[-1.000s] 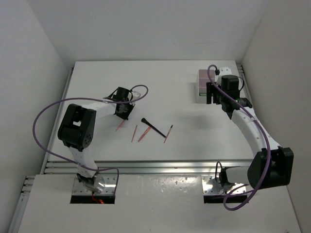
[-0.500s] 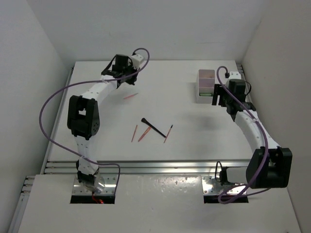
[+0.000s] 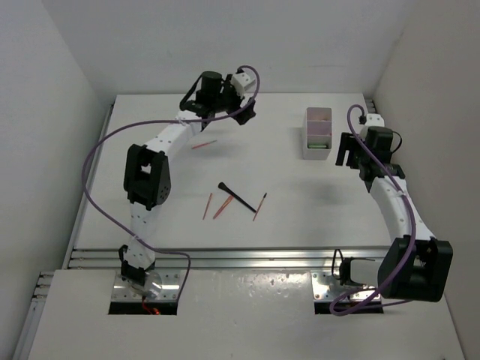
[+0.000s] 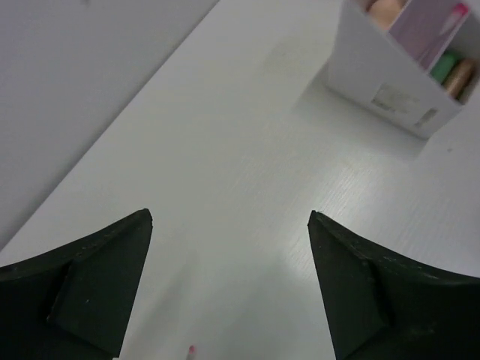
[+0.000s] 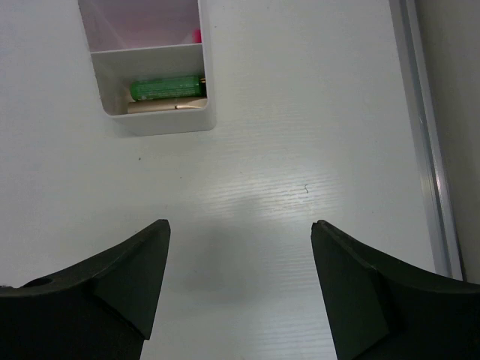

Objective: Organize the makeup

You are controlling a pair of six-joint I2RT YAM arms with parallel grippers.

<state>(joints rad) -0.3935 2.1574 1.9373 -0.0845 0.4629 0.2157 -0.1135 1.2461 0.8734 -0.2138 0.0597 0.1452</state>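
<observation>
The left gripper (image 3: 246, 114) reaches out near the 12 o'clock edge of the surface (image 3: 285, 187), its jaws spread wide with nothing between them. A loose pink pencil (image 3: 202, 143) lies flat on the surface at about 8 o'clock from those jaws, apart from them. In the left wrist view only its pink tip (image 4: 190, 349) shows, at the 6 o'clock edge of the picture, below the gap between the jaws. Toward 2 o'clock on the surface stands the white compartment box (image 3: 318, 154). The right gripper (image 3: 346, 156) sits just beside it at the box's 4 o'clock, jaws apart and empty. In the right wrist view the box lies at 11 o'clock from the jaws, and its nearest compartment holds a green tube (image 5: 166, 88) and a rose-gold tube (image 5: 165, 106) side by side. Near the middle of the surface a black brush (image 3: 234, 193) lies among three thin pencils (image 3: 222, 208), well apart from both grippers.
</observation>
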